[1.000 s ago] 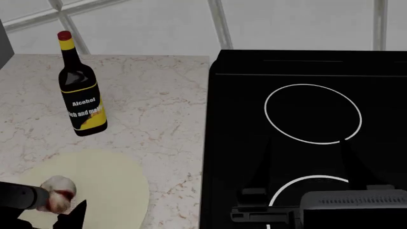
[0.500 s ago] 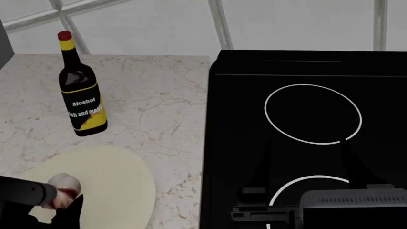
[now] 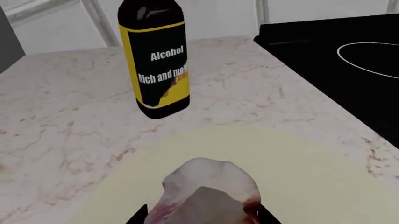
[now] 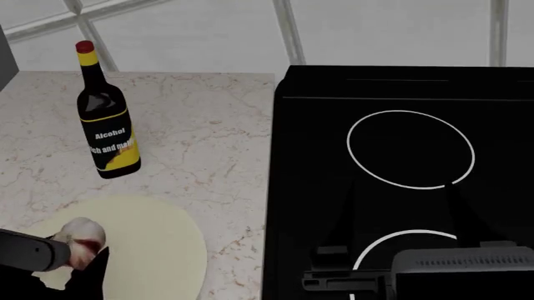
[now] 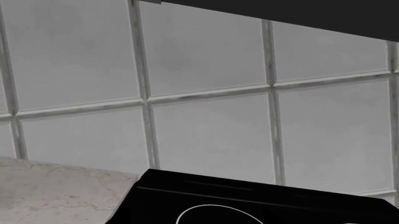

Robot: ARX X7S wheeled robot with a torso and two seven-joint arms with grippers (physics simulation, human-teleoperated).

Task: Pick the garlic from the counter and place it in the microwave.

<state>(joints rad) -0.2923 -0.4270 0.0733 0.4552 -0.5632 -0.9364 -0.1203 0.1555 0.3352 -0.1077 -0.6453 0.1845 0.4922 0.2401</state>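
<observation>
Behind the garlic (image 3: 209,196) clamped in the left fingers (image 4: 71,253), a bottle (image 3: 154,58) reads "Alcohol".

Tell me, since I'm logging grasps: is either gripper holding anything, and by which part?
The left gripper grips the garlic by its sides, above the pale disc. The right gripper's fingers are open over the stovetop.

1. Light is even and diffuse across all views; no single source can be told.
2. The surface (image 4: 209,125) reads bright and flat, with only a faint shadow beside the bottle (image 4: 106,119).
3. The black stovetop (image 4: 401,181) shows soft, dull reflections, no hard glare.
4. Renders are sharp, without blur or edge distortion.
5. The wall tiles (image 5: 206,93) look grey and slightly mottled.
</observation>
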